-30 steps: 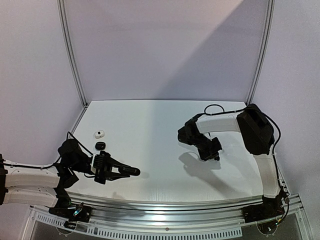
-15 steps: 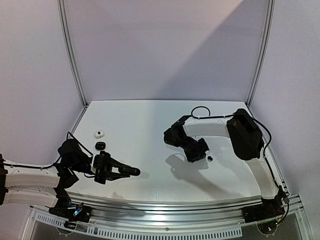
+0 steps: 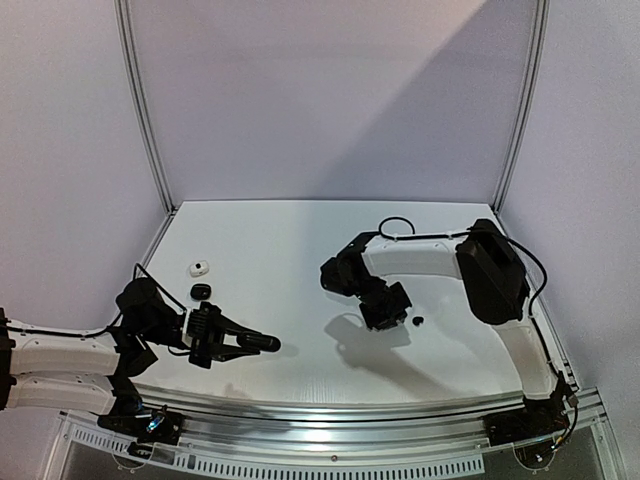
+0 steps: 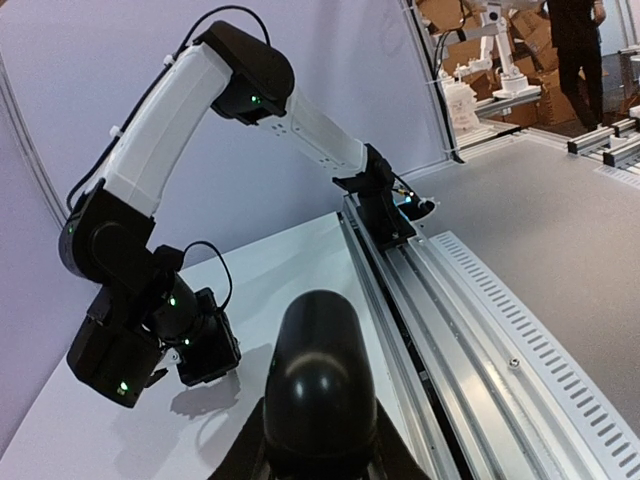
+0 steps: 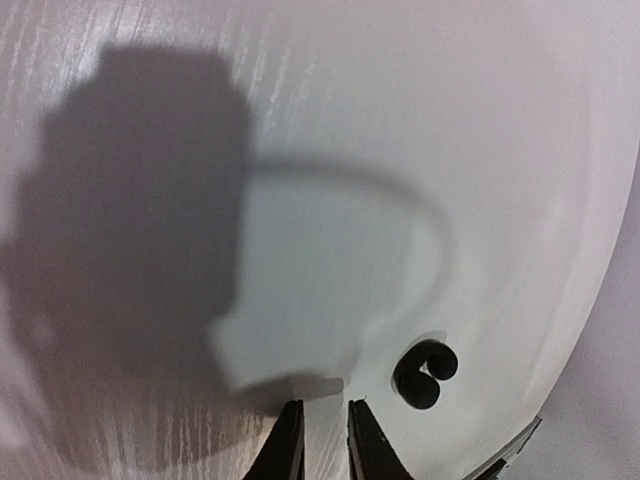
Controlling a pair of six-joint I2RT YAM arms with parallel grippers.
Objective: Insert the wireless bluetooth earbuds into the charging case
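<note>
A tiny black earbud (image 3: pixel 418 320) lies on the white table just right of my right gripper (image 3: pixel 385 306). In the right wrist view the earbud (image 5: pixel 425 373) sits curled to the right of the fingertips (image 5: pixel 287 440), apart from them. The right gripper (image 5: pixel 327 440) is nearly closed, with a narrow gap and nothing between the jaws. My left gripper (image 3: pixel 250 343) is shut on a black oval charging case (image 3: pixel 264 343) and holds it well above the table near the front edge. In the left wrist view the closed case (image 4: pixel 318 365) stands between the jaws of the left gripper (image 4: pixel 318 458).
A small white oval object (image 3: pixel 199 267) and a small black one (image 3: pixel 200 290) lie at the left, behind the left gripper. The metal rail (image 3: pixel 330 408) runs along the front edge. The right arm (image 4: pixel 150 330) shows in the left wrist view.
My right gripper has moved left across the table, and the black earbud now lies uncovered to its right. The left arm and its case have not moved.
</note>
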